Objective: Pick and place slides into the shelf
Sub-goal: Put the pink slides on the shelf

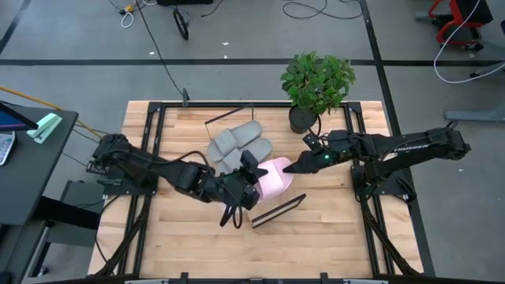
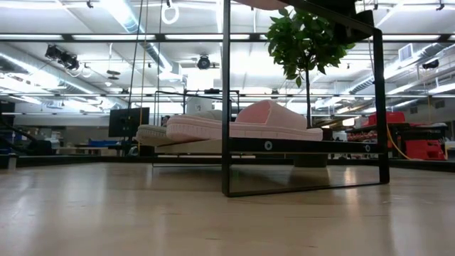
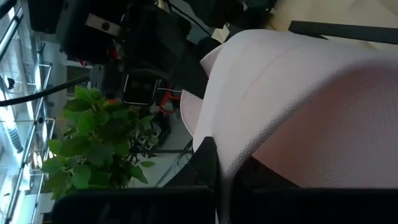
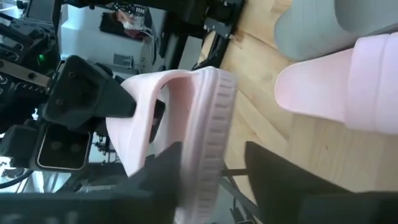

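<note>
Both arms meet over the middle of the slatted wooden tabletop [image 1: 331, 237], at one pale pink slide [image 1: 276, 175]. The left gripper [image 1: 254, 180] reaches in from the left and the right gripper [image 1: 295, 166] from the right, so the pink slide sits between them, touching both. In the right wrist view that slide [image 4: 199, 130] is turned up on its edge, ribbed sole rim toward the camera, with the right gripper's two dark fingers [image 4: 163, 163] one on each side of the sole edge, not yet closed on it. The dark finger of the left gripper [image 4: 93, 96] pokes into the strap opening from the far side. In the left wrist view the pink strap [image 3: 298, 93] fills most of the picture and a dark finger [image 3: 208, 158] lies against its underside; whether the left fingers are pinching the strap or simply hooked inside I cannot tell. Just beyond the left gripper, toward the back of the table, two grey slides [image 1: 234, 143] lie side by side on the shelf [image 1: 278, 210], whose thin black end frame stands just in front of the grippers. A second pink slide [image 4: 348, 81] lies flat beside the grey ones, just past the slide at the right gripper. The low view shows a pink slide [image 2: 249, 122] lying along the shelf board [image 2: 284, 146], with a grey one [image 2: 153, 131] behind. A potted plant [image 1: 317, 85] stands at the table's back edge, close behind the right gripper.
</note>
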### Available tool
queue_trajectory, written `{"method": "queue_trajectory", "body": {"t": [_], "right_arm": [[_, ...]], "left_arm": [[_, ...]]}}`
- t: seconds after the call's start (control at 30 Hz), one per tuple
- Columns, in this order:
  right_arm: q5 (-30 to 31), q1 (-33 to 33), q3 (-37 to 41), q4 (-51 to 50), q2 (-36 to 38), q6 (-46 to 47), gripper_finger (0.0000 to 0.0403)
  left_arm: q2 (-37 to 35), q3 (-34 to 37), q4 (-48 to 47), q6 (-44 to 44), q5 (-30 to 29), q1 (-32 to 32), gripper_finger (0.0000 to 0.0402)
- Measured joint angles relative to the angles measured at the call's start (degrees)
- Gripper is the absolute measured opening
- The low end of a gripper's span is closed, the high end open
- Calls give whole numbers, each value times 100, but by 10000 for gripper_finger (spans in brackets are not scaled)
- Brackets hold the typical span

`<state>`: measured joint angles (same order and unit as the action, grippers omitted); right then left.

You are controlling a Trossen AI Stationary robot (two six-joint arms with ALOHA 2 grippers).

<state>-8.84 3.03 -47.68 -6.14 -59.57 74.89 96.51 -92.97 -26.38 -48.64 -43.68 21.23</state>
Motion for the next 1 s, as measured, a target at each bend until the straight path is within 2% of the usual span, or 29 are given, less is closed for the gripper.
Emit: {"method": "queue_trajectory", "body": {"t": [0.2, 0.23, 0.37, 0.77, 1.0], "right_arm": [[139, -9, -2, -26, 4, -58, 44], [220, -8, -2, -23, 4, -124, 35], [528, -42, -3, -140, 4, -160, 35], [355, -380, -4, -936, 11, -404, 35], [-1, -547, 13, -2021, 185, -518, 35]], "left_arm": [[2, 7, 203, -4, 26, -183, 16], [2, 7, 202, -4, 13, -193, 22], [2, 7, 202, 55, 11, -221, 50], [2, 7, -489, 826, -328, -244, 113], [-20, 5, -721, 920, -1065, -274, 126]]}}
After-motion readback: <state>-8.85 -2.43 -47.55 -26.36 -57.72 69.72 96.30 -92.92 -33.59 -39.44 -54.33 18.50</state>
